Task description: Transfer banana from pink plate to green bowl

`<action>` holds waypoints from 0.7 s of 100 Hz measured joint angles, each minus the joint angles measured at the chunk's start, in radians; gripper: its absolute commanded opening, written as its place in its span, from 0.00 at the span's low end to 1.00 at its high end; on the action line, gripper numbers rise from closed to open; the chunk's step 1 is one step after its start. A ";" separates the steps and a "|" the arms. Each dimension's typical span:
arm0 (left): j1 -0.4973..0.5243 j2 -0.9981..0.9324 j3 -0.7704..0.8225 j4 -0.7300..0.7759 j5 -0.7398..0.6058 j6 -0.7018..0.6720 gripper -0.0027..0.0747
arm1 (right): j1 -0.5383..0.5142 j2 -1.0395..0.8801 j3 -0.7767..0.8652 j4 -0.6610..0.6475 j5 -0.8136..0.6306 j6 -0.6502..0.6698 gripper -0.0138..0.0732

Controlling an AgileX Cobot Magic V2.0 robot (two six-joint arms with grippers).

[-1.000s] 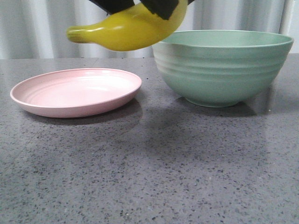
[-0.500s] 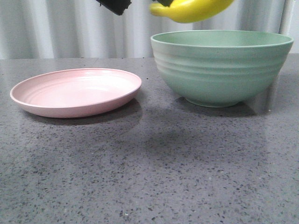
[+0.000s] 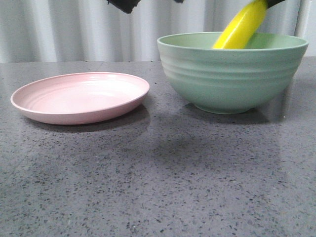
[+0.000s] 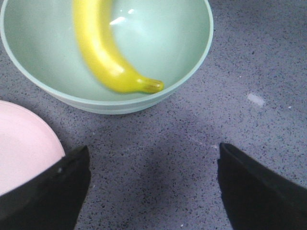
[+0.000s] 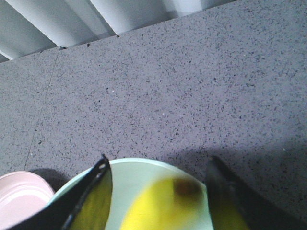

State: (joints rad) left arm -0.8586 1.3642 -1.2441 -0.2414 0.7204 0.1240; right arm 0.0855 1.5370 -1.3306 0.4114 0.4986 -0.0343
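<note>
The yellow banana (image 3: 242, 27) is blurred and tilts steeply, its lower end inside the green bowl (image 3: 232, 79). In the left wrist view the banana (image 4: 103, 52) lies against the inside of the bowl (image 4: 192, 72). My right gripper (image 5: 158, 160) is open above the bowl (image 5: 139, 167), fingers wide apart, with the blurred banana (image 5: 163, 201) below between them. My left gripper (image 4: 153, 148) is open and empty above bare table between bowl and pink plate (image 4: 24, 143). The pink plate (image 3: 79, 96) is empty, left of the bowl.
The grey speckled table (image 3: 158, 182) stretches in front of plate and bowl. A white pleated curtain (image 3: 64, 29) hangs behind the table. A dark gripper part (image 3: 123, 4) shows at the top edge above the plate's right side.
The banana moved right from above the plate's rim to over the bowl. It has left the gripper and now tips down into the bowl.
</note>
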 measured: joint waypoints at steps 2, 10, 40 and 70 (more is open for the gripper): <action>0.000 0.000 0.000 0.000 0.000 -0.002 0.66 | 0.000 0.000 0.000 0.000 0.000 -0.001 0.57; 0.000 -0.002 0.000 0.000 -0.003 -0.003 0.59 | 0.000 0.000 0.000 0.000 0.013 -0.014 0.57; 0.000 -0.059 0.000 0.003 -0.003 -0.013 0.01 | 0.000 -0.101 0.000 -0.080 0.183 -0.081 0.17; 0.000 -0.202 0.107 0.041 -0.082 -0.034 0.01 | 0.000 -0.310 0.085 -0.164 0.276 -0.085 0.07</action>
State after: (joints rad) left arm -0.8586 1.1626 -1.1369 -0.2003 0.6379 0.0905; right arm 0.0855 1.2272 -1.2459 0.2469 0.7747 -0.1189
